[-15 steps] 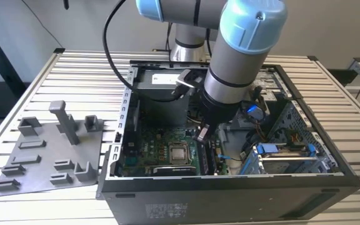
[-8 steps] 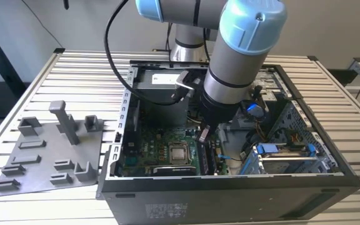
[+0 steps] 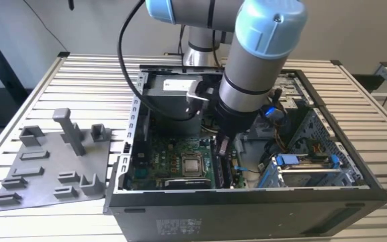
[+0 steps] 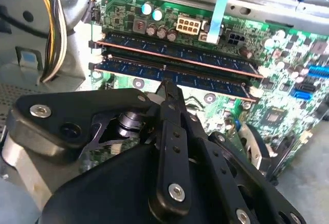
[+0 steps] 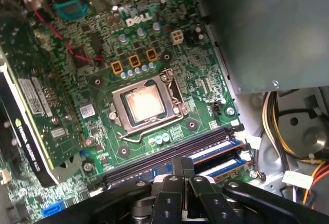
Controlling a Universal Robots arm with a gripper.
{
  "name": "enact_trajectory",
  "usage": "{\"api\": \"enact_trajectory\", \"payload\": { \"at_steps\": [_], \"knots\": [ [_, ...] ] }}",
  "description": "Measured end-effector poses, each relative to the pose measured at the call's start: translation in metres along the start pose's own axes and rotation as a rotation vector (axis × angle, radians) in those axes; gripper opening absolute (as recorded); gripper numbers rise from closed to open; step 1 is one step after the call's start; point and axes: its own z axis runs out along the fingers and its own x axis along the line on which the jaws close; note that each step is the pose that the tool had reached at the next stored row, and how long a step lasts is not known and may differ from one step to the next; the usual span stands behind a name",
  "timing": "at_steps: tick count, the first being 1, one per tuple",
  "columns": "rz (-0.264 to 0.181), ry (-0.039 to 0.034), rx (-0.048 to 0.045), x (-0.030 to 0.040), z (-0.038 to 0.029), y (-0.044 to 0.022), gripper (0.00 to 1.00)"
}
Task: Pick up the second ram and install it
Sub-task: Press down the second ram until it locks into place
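Broadly, the slatted metal table (image 3: 59, 80) is carrying an open dark computer case (image 3: 247, 206) with the arm reaching down into it. Beside the case, on the exterior view's left, a gray plastic tray (image 3: 46, 166) with upright posts is lying flat, and no stick is standing among its posts. Inside the case, the green motherboard (image 5: 103, 80) is lying studded with small round capacitors, with a square metal processor socket (image 5: 146, 103) shining in its middle.

In the second wrist view, two long, narrow memory sticks are sitting edge-up and parallel in neighbouring slots. The second ram (image 4: 175, 77) appears to be the nearer one, lying directly under the gripper's tip; it is looking level along its length, so I am judging the pick-up done and the seating at or near its end. Whether its end latches are locking I cannot tell.

The gripper (image 4: 169, 88), matte black with bolted linkages, is pointing down at the stick's top edge with its fingers (image 5: 181, 165) drawn together into a narrow wedge, apparently clenched on nothing and pressing or just touching.
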Motion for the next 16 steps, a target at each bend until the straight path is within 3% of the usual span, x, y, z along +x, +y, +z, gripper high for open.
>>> {"api": "enact_trajectory", "payload": {
  "at_steps": [5,8,11,16],
  "knots": [
    [-0.083,-0.0020,0.0129,0.0001,0.0013,-0.0001,0.11],
    [-0.155,-0.0052,0.0196,0.0004,0.0039,-0.0002,0.11],
    [-0.170,-0.0117,0.0189,0.0013,0.0049,0.0023,0.11],
    [-0.170,-0.0118,0.0187,0.0015,0.0050,0.0027,0.11]
  ]
}}
